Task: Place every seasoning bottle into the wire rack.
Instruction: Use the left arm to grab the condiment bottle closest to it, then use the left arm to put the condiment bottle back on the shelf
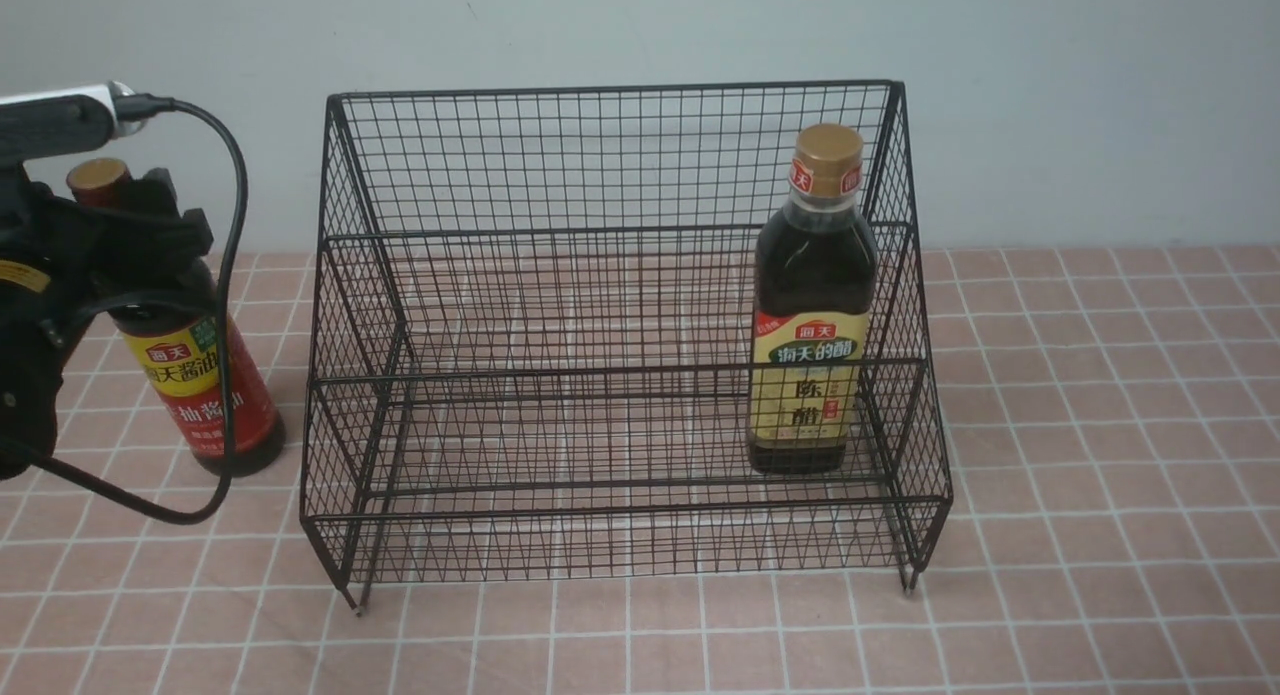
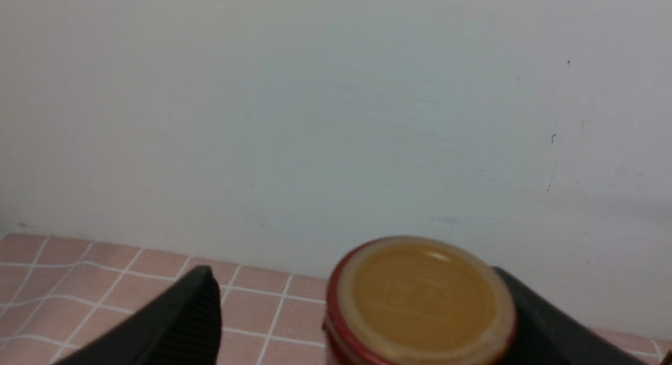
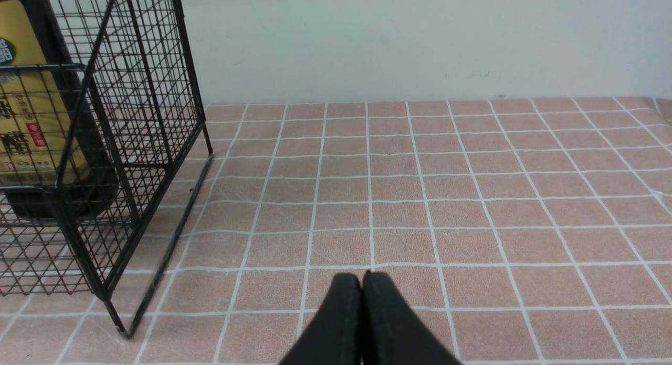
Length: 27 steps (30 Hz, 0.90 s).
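The slim seasoning bottle (image 1: 195,385), with a red-and-yellow label, stands upright on the tiles left of the wire rack (image 1: 600,225). My left gripper (image 1: 140,240) is at its neck, open. In the left wrist view the yellow cap (image 2: 420,296) sits between the fingers of the left gripper (image 2: 352,281), close against one finger, with bare tile showing between it and the other finger (image 2: 199,307). The broader gold-capped seasoning bottle (image 1: 810,305) stands upright on the rack's lower shelf at the right end. My right gripper (image 3: 362,278) is shut and empty, low over the tiles beside the rack (image 3: 131,92).
A pale wall runs close behind the rack and the slim bottle. The left arm's black cable (image 1: 225,375) hangs in front of the slim bottle. The pink-tiled table (image 1: 1100,425) stretches out right of the rack.
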Available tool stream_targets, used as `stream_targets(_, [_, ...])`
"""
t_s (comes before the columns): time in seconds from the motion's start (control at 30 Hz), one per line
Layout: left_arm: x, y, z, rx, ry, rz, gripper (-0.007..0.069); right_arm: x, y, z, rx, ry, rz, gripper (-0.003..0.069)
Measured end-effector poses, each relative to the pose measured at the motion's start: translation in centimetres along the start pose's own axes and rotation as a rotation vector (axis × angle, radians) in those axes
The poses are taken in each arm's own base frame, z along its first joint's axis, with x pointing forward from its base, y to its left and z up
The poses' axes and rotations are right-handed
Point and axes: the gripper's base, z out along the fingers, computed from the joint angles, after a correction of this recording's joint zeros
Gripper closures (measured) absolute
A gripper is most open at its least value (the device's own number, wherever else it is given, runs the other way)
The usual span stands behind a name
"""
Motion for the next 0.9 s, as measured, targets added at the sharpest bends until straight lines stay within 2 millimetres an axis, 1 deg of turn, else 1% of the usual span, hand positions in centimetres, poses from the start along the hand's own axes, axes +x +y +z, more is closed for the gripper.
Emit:
stream_targets(0.03, [0.1, 0.0, 0.1, 0.002, 0.002, 0.004, 0.0112, 0.0, 0.0, 0.0, 0.000, 0.000, 0.000, 0.0673])
stream_targets(0.07, [0.2, -0.1, 0.1, 0.010, 0.002, 0.015, 0.0204, 0.0, 0.0, 0.0, 0.000, 0.000, 0.000, 0.0673])
stream_targets(0.1, [0.1, -0.2, 0.1, 0.016, -0.004, 0.027, 0.0273, 0.0, 0.0, 0.0, 0.000, 0.000, 0.000, 0.0673])
stream_targets(0.13, [0.0, -0.2, 0.1, 0.020, -0.018, 0.035, 0.0335, 0.0, 0.0, 0.0, 0.000, 0.000, 0.000, 0.0673])
stream_targets(0.17, [-0.1, -0.2, 0.1, 0.024, -0.027, 0.039, 0.0368, 0.0, 0.0, 0.0, 0.000, 0.000, 0.000, 0.0673])
stream_targets(0.33, [-0.5, -0.2, -0.2, 0.024, -0.053, 0.050, 0.0365, 0.0, 0.0, 0.0, 0.000, 0.000, 0.000, 0.0673])
stream_targets(0.37, [-0.9, -0.2, -0.5, 0.025, -0.067, 0.051, 0.0365, 0.0, 0.0, 0.0, 0.000, 0.000, 0.000, 0.0673])
stream_targets(0.43, [-2.3, -0.2, -1.3, 0.028, -0.114, 0.045, 0.0365, 0.0, 0.0, 0.0, 0.000, 0.000, 0.000, 0.0673])
stream_targets(0.53, [-5.0, -0.3, -2.4, 0.034, -0.200, 0.033, 0.0365, 0.0, 0.0, 0.0, 0.000, 0.000, 0.000, 0.0673])
stream_targets(0.63, [-8.3, -0.4, -3.5, 0.041, -0.302, 0.017, 0.0365, 0.0, 0.0, 0.0, 0.000, 0.000, 0.000, 0.0673])
stream_targets(0.67, [-10.4, -0.5, -4.2, 0.049, -0.357, 0.001, 0.0365, 0.0, 0.0, 0.0, 0.000, 0.000, 0.000, 0.0673])
stream_targets(0.73, [-12.8, -0.8, -4.8, 0.067, -0.400, -0.023, 0.0365, 0.0, 0.0, 0.0, 0.000, 0.000, 0.000, 0.0673])
stream_targets(0.77, [-13.0, -0.8, -4.9, 0.069, -0.404, -0.026, 0.0365, 0.0, 0.0, 0.0, 0.000, 0.000, 0.000, 0.0673])
stream_targets(0.8, [-14.7, -1.4, -5.1, 0.098, -0.412, -0.047, 0.0365, 0.0, 0.0, 0.0, 0.000, 0.000, 0.000, 0.0673])
stream_targets(0.83, [-15.1, -1.6, -5.2, 0.104, -0.418, -0.049, 0.0365, 0.0, 0.0, 0.0, 0.000, 0.000, 0.000, 0.0673])
stream_targets(0.87, [-16.2, -2.5, -5.4, 0.141, -0.407, -0.052, 0.0365, 0.0, 0.0, 0.0, 0.000, 0.000, 0.000, 0.0673])
stream_targets(0.9, [-16.5, -2.7, -5.5, 0.150, -0.411, -0.053, 0.0365, 0.0, 0.0, 0.0, 0.000, 0.000, 0.000, 0.0673])
